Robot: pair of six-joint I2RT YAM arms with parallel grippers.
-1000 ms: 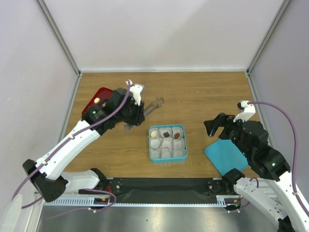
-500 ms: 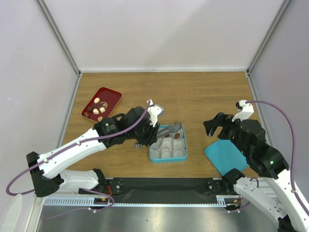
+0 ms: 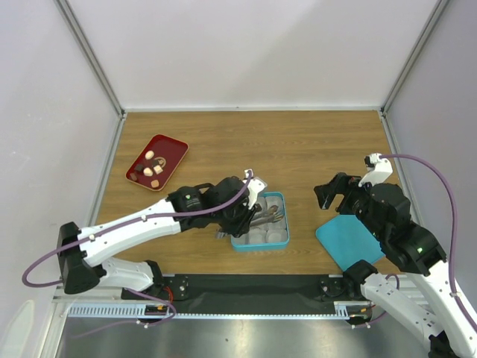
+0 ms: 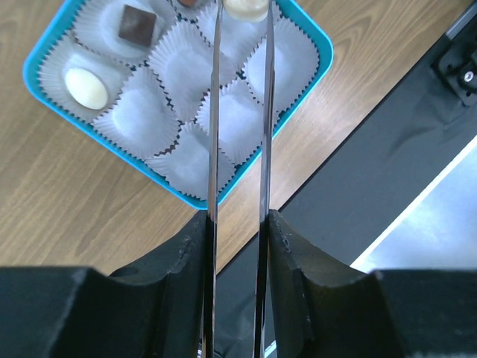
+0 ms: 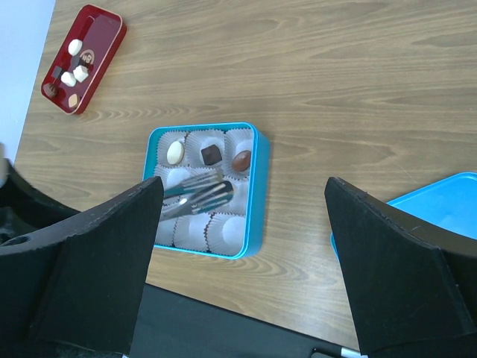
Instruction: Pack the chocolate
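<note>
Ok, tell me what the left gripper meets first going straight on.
Probably the white paper cups in the blue box: tongs in the left gripper, holding a cream chocolate, point into them; depth unclear.

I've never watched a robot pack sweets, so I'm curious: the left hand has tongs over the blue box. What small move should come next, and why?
Probably lower the tongs a little and ease them open. The left hand pinches them, and their tips hold a cream chocolate above the blue box, over what looks like an empty paper cup.
</note>
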